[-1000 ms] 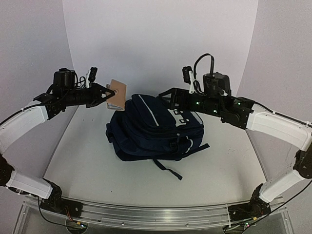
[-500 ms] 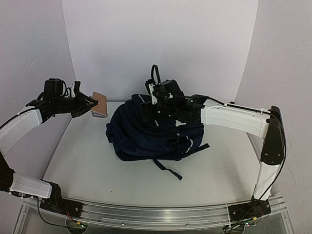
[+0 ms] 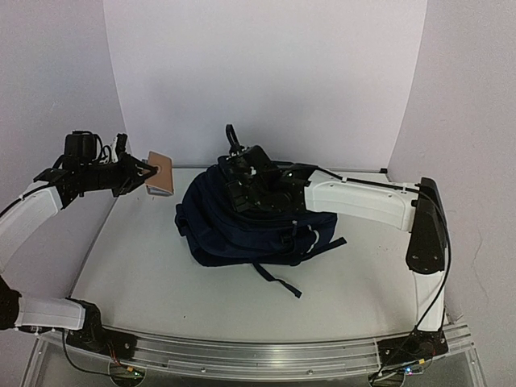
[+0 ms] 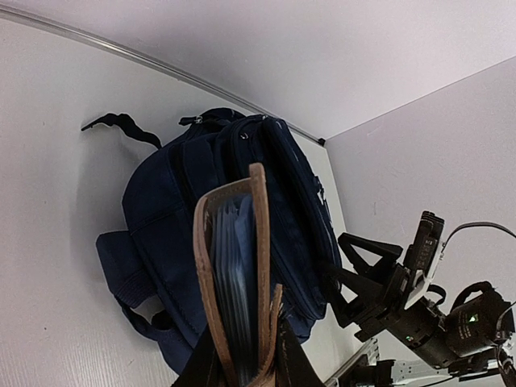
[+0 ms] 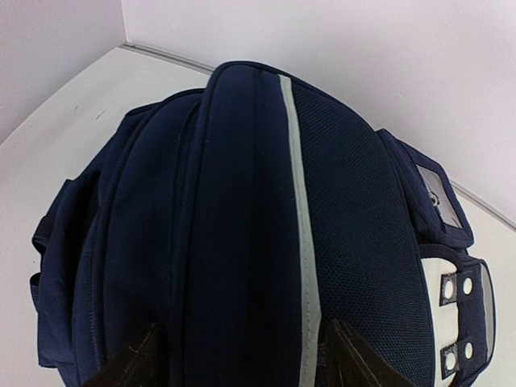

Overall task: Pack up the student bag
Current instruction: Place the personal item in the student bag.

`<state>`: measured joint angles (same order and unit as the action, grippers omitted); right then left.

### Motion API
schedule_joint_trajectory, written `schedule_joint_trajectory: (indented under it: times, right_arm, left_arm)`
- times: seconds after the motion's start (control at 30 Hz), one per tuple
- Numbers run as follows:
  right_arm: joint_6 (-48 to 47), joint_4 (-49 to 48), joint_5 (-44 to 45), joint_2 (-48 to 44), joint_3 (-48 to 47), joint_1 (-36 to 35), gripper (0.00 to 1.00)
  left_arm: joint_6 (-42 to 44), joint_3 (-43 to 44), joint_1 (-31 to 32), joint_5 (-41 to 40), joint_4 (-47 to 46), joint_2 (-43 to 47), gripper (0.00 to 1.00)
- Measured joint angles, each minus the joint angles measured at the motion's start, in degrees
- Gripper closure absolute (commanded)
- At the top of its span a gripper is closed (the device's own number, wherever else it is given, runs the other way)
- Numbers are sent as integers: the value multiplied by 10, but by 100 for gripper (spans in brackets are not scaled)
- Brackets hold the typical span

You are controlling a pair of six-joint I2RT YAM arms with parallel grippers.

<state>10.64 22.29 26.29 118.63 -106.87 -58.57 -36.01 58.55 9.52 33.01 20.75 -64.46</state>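
The navy student bag (image 3: 266, 226) lies in the middle of the table, closed as far as I can see. My left gripper (image 3: 143, 174) is shut on a brown leather-covered notebook (image 3: 161, 172) and holds it in the air, left of the bag and apart from it. In the left wrist view the notebook (image 4: 234, 274) stands on edge between the fingers (image 4: 286, 355), with the bag (image 4: 161, 218) behind it. My right gripper (image 3: 240, 182) hovers over the bag's back left top. In the right wrist view its open fingers (image 5: 133, 359) straddle the bag's ridge (image 5: 242, 201) beside the white piping (image 5: 300, 226).
White walls stand at the back and both sides. The bag's dark straps (image 3: 278, 280) trail toward the front. The right arm (image 3: 363, 201) stretches across the bag's top from the right. A metal rail (image 3: 258, 355) runs along the near edge.
My right arm has swung left across the bag and now sits over its back left top. My left arm has drawn back left and lowered a little with the notebook.
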Motion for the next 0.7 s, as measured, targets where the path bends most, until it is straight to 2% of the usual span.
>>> schedule_joint_trajectory:
  times: [0.17, 0.33, 0.5, 0.7]
  right_arm:
    - [12, 7, 43, 0, -10, -5, 66]
    - [27, 7, 69, -2, -12, -10, 100]
    - [49, 9, 85, -7, -14, -11, 100]
    - [71, -8, 87, -36, 10, -6, 100]
  left_arm:
    - [-2, -1, 0, 1, 3, 0, 100]
    - [-31, 0, 10, 2, -2, -1, 100]
    - [-89, 0, 83, -7, -63, -19, 100]
    - [-169, 1, 155, 3, -176, -91, 100]
